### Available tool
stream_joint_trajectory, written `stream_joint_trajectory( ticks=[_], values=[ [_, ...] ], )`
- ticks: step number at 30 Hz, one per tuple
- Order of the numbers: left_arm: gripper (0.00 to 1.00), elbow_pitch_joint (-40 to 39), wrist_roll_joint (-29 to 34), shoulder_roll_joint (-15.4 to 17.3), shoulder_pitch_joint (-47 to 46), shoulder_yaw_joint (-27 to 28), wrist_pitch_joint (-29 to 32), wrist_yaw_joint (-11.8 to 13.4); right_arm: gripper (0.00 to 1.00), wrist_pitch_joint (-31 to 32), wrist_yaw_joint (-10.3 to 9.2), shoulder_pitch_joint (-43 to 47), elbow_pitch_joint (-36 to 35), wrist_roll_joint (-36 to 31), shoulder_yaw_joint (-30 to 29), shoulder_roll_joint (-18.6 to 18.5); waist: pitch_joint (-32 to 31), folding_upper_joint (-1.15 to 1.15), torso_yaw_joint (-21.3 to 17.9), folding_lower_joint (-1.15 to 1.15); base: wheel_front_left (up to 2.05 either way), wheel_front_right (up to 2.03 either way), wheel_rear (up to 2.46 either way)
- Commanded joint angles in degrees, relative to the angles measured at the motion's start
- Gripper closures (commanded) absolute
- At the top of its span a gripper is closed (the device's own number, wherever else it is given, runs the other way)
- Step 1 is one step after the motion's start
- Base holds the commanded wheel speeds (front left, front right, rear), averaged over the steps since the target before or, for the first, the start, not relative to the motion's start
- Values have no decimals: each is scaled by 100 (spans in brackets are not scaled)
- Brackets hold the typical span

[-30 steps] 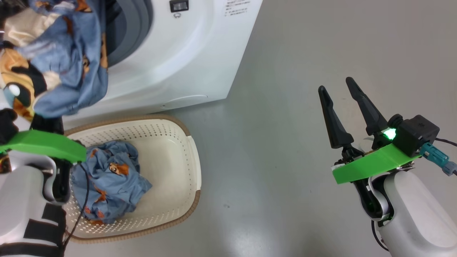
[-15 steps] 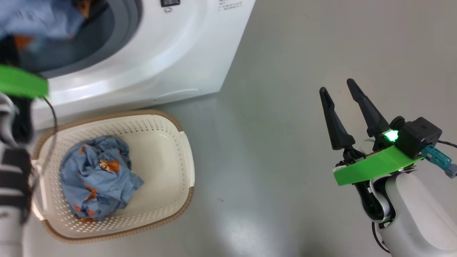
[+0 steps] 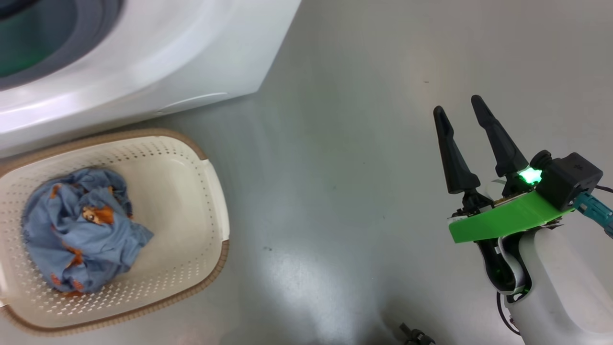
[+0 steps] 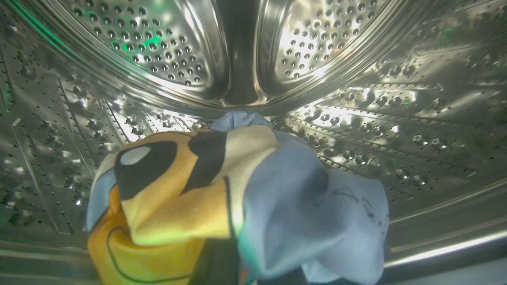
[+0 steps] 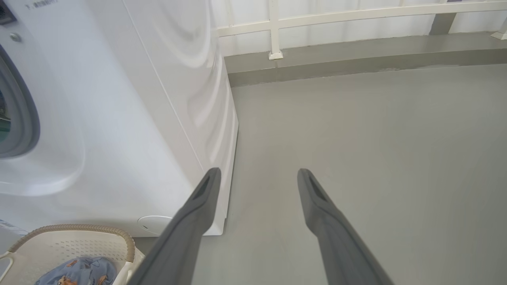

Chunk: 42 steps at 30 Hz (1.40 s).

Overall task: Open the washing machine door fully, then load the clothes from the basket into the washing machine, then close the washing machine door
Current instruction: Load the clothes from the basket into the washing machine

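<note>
Left pincer: cloth drapes over it, grip cannot tell. Garment (image 4: 253, 198) now deep in drum (image 4: 356, 118); a second ago it hung outside opening. Right pincer (image 3: 457, 105) spread, idle over floor (image 3: 335, 191), unchanged. Clothes (image 3: 79, 225) remain in basket (image 3: 210, 191) beside washing machine (image 3: 191, 57). Door closing pending.

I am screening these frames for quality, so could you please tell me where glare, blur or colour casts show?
Head view: the big white front-loading washing machine looks smeared, and a pale glare patch lies on the grey floor. Left wrist view: the perforated steel drum glints, tinged green upper left. Right wrist view: mostly sharp, with rippled reflections on the machine's side.
</note>
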Motion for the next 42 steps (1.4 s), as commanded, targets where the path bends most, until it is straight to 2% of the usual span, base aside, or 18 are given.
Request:
stream_joint_trajectory(
  ticks=[1,2,3,7,12,17,22,23,31,37,42],
  values=[
    [66,56,-67,387,-251,40,246,4,0,-46,25,73,-127,-63,77,-11,69,0,-103,-1,0,0,0],
    [18,172,-60,434,-344,5,423,4,0,-46,25,66,-118,-67,88,10,62,0,-115,-1,0,0,0],
    [0,302,-89,458,-423,-6,630,4,0,-46,25,57,-109,-67,102,29,53,0,-128,-1,0,0,0],
    [0,625,-194,522,-563,-130,1355,4,0,-46,25,32,-68,-54,132,66,-4,0,-147,-1,0,0,0],
    [0,513,-376,551,-425,-272,1237,4,0,-46,25,40,-2,-43,126,73,-170,0,-85,-1,0,0,0],
    [0,238,-608,495,-2,-508,862,3,0,-46,25,25,35,-33,167,31,-449,0,34,-1,0,0,0],
    [0,11,-748,406,697,-709,-66,3,0,-46,25,52,128,17,231,7,-852,0,174,-1,0,0,0],
    [0,11,-748,406,697,-709,-66,3,0,-46,25,52,128,17,231,7,-852,0,174,-1,0,0,0],
    [0,-221,-864,95,1850,-950,-1175,3,0,-46,25,207,322,112,275,-78,-1625,0,442,-1,0,0,0],
    [0,-549,-712,-94,2525,-923,-1357,61,0,-46,25,403,437,183,245,-162,-2148,0,694,-1,0,0,0],
    [0,-1368,-348,-172,3208,-714,-1365,356,0,-46,25,563,497,218,206,-230,-2489,0,904,-1,0,0,0]
  ],
)
